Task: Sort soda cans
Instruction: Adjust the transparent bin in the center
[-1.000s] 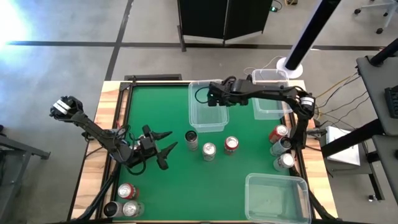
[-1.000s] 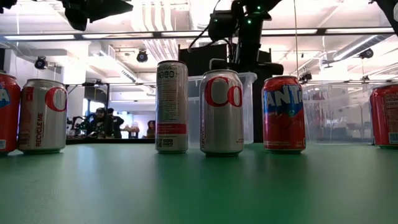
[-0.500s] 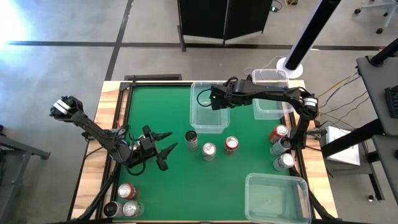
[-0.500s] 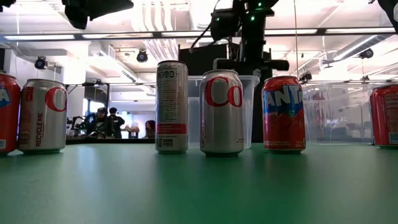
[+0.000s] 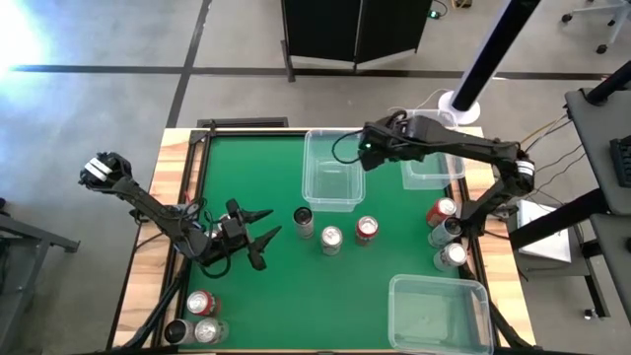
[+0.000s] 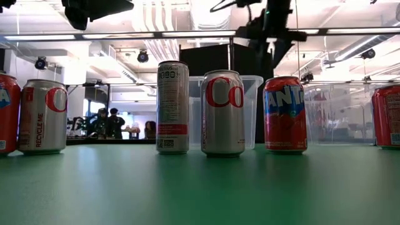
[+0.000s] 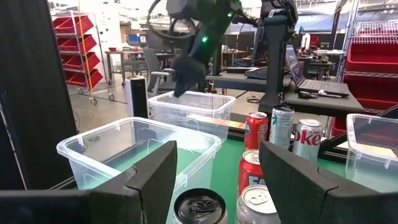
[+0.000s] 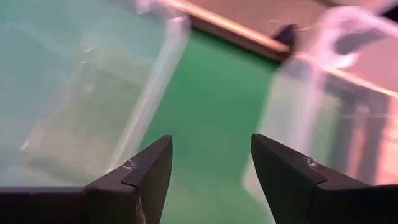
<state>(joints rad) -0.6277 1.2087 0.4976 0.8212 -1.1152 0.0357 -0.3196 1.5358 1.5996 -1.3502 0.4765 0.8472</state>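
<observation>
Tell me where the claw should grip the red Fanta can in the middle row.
Grip the red Fanta can across its round side wall, coming from straight above: it stands upright, and the silver Coke can stands close beside it.

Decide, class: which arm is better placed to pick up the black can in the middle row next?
Probably the left. The left gripper hangs open beside the black can, facing it. The right gripper, also open, is up between the two far bins.
</observation>
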